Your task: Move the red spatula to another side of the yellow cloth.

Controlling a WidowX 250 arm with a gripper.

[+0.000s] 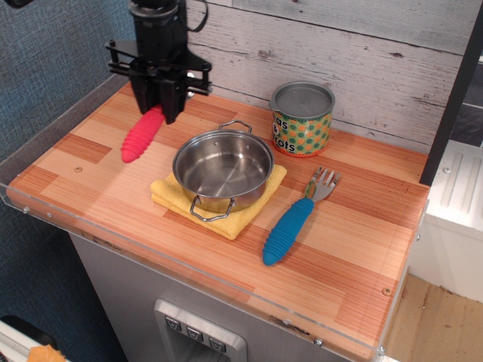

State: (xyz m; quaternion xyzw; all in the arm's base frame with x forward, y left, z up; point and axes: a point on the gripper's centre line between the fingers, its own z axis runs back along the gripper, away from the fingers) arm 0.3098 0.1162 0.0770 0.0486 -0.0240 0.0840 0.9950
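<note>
My gripper (158, 105) hangs over the far left part of the counter, its black fingers pointing down and pinched on the upper end of the red spatula (142, 135); the silver head is partly hidden behind them, so mostly the ribbed red handle shows; the handle slants down and away from my fingers toward the near left, its long axis running diagonally, its rounded free end lowest and close to the wood; whether it touches the surface I cannot tell. Just to the right and nearer than my gripper sits the steel pot (223, 165) on the yellow cloth (170, 192); the spatula lies off the cloth's left side, apart from it. Farther right stands a dotted tin can (302, 119), and beyond the cloth a blue-handled fork (290, 225) lies on the boards. The wooden counter (355, 256) has striped planks and a clear edge strip; behind my gripper rises a whitewashed plank wall (392, 68); to my left, a blue-grey textured wall (53, 60).
</note>
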